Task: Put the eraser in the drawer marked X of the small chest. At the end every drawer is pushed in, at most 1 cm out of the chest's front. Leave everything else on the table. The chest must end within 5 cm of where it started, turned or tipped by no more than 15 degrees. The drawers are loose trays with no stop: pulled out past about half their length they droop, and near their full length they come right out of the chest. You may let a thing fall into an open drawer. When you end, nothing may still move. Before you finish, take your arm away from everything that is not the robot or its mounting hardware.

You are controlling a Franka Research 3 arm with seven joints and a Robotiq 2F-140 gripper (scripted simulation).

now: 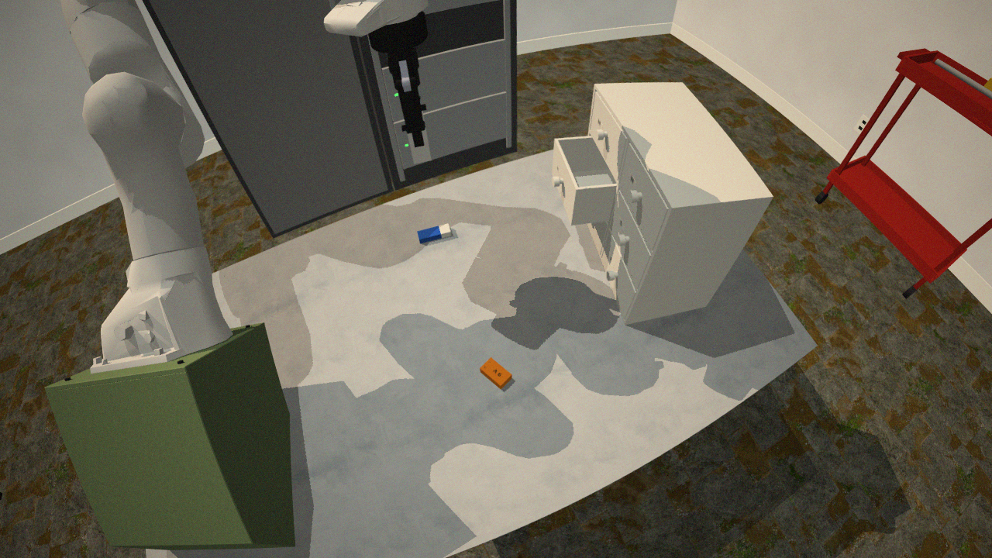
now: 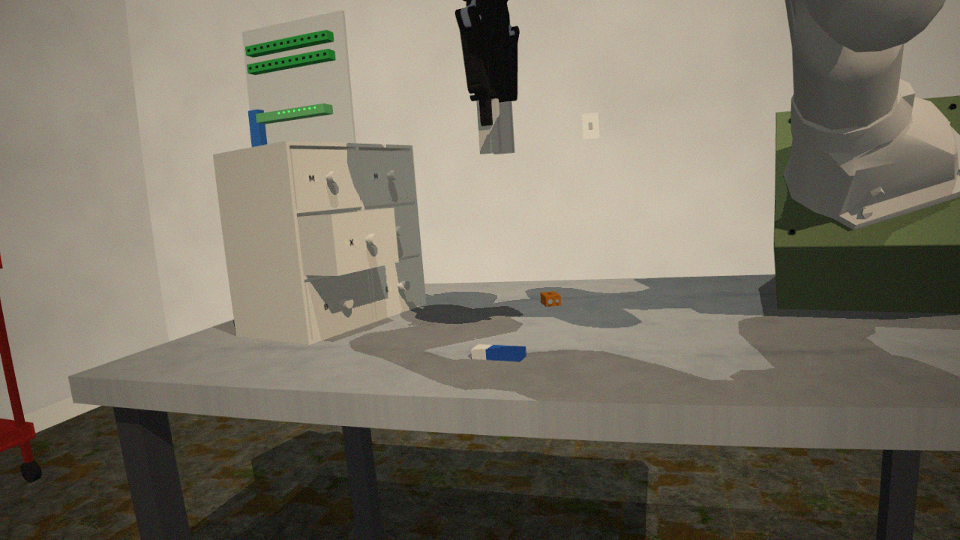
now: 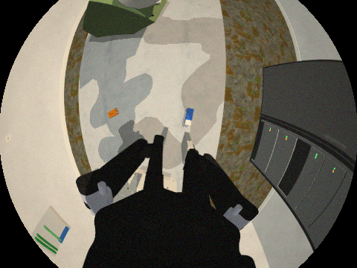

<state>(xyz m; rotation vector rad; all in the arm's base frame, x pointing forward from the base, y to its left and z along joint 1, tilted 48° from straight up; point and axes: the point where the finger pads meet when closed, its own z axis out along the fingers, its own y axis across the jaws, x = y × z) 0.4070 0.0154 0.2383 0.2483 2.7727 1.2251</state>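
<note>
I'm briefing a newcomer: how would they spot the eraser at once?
Start at the cream chest with its open drawer; the eraser lies flat on the table towards the dark cabinet. It is blue with a white end, unlike the orange block.

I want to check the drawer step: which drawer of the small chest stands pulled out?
The drawer marked X, in the second row, juts out from the small chest; the other drawers sit flush.
</note>
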